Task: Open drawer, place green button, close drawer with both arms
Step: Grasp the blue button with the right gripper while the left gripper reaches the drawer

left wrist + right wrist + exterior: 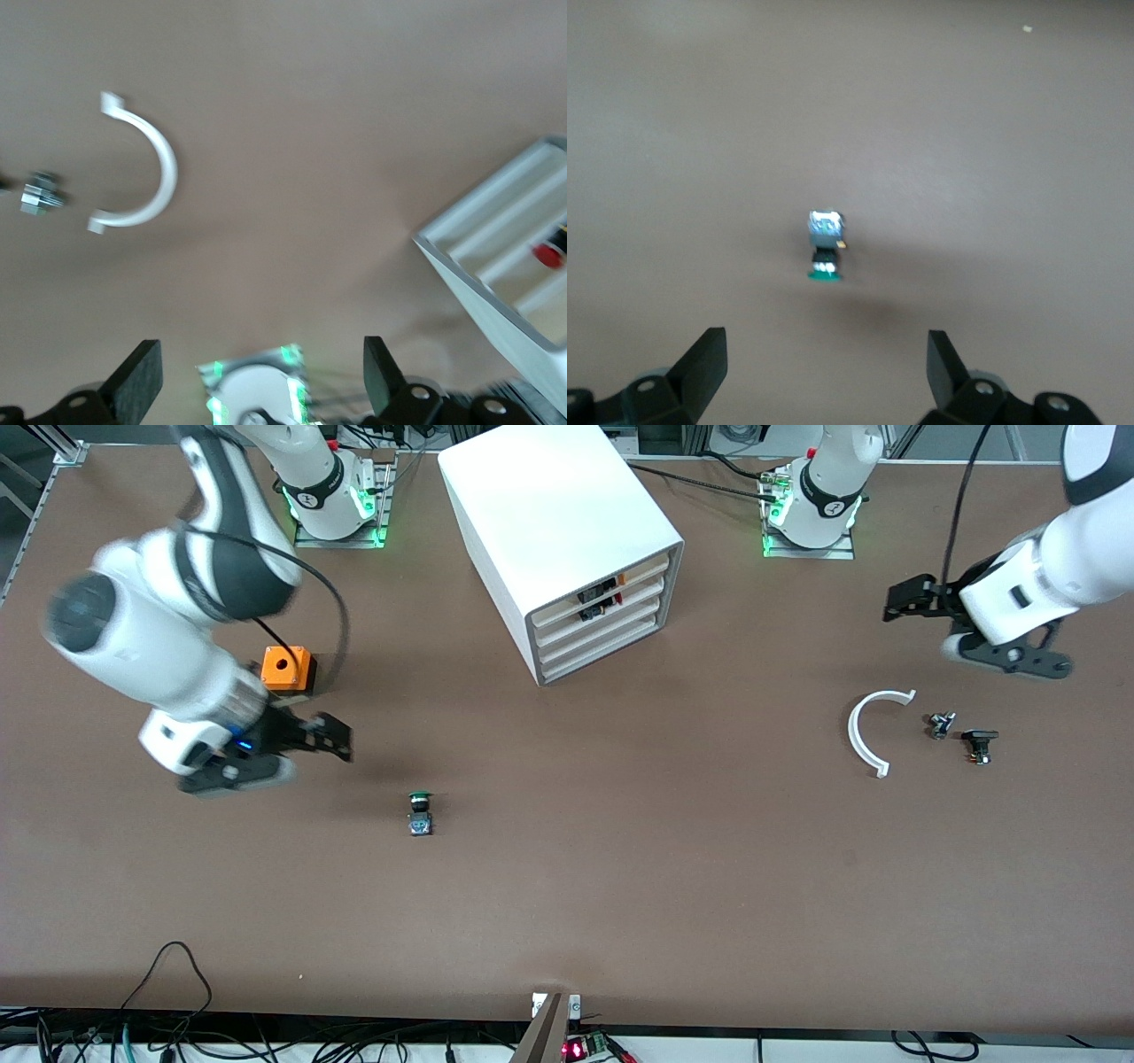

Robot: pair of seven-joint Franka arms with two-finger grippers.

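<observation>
Two pincers of mine are up in the air, both spread wide, neither pinching anything. Nearest the front camera, the button lies on its side on the bare brown table, green cap pointing toward the cabinet. My right gripper hangs over the table beside it, toward the right arm's end, with the orange box farther back. My left gripper hangs over the left arm's end, above a white curved piece and two small dark parts. Farthest, the white cabinet, the drawer pushed in. I can read no writing anywhere.
</observation>
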